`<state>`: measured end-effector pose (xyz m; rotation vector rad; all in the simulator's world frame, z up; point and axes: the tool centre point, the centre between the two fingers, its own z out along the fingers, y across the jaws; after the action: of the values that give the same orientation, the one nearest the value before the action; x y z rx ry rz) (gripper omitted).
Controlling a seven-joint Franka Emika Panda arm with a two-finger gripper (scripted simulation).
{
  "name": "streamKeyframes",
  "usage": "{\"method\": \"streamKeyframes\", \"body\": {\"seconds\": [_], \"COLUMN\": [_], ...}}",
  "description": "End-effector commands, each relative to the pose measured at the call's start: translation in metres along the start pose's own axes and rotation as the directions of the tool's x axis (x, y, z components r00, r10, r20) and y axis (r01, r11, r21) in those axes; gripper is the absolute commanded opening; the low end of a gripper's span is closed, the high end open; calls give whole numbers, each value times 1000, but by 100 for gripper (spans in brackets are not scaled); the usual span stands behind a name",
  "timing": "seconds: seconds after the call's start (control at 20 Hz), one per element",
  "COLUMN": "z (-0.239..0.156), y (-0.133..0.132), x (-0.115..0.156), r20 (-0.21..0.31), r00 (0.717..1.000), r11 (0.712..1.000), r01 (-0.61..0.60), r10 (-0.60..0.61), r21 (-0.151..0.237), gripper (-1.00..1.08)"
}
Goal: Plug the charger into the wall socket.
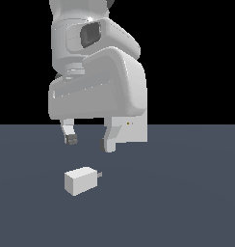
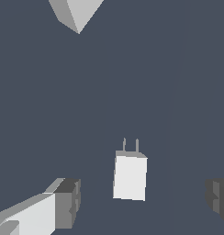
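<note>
The charger (image 1: 81,181) is showing off-white, its lit faces paler than its shaded ones, with short grey prongs (image 2: 131,145). The surface (image 1: 187,202) is rendering as plain slate blue-grey, unpatterned. The arm (image 1: 97,72) is glossy white; the pincer (image 1: 88,142) fingertips (image 1: 71,139) are dark grey. The socket plate (image 1: 132,130) is looking light grey with tiny orange marks. The background in the upper frame is black.

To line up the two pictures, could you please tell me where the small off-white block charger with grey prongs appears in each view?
Exterior view: the small off-white block charger lies on the dark floor, below the open gripper.
Wrist view: the charger lies between the two fingertips, prongs pointing away.
Shared landmark: the dark-padded fingertips flanking it.
</note>
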<state>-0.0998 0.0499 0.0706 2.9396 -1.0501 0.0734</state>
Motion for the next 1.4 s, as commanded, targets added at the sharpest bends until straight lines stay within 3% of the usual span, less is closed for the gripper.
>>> {"method": "streamKeyframes", "body": {"seconds": [0.0,0.75,1.35], "z": [3,12,54], "y": [0,-2,-2], "x": [-4,-10,-13], "r20": [-4,-9,-9], "r00": [999,997,997], "r11": [999,997,997], "r01": [-32,-78,-81], "r10": [32,78,81], "r21": [0,-2,-2], "gripper": [100,100,100]}}
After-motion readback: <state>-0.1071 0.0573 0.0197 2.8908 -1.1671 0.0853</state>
